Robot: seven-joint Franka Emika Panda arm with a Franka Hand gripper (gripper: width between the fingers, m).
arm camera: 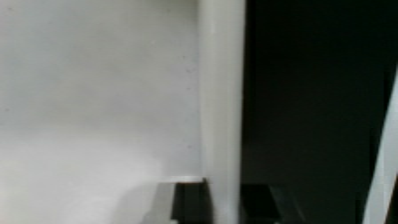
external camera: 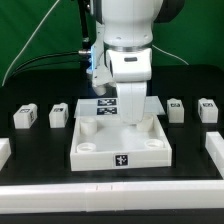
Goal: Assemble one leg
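The large white square panel with corner holes lies in the middle of the black table. My gripper reaches down onto its far right part. In the wrist view the panel fills one side, and its pale edge runs between my two dark fingers; my gripper looks shut on that edge. Four small white legs stand apart from it: two on the exterior view's left and two on its right.
The marker board with its tags lies just behind the panel. White rails border the table at the front, at the exterior view's left and right. A green backdrop stands behind.
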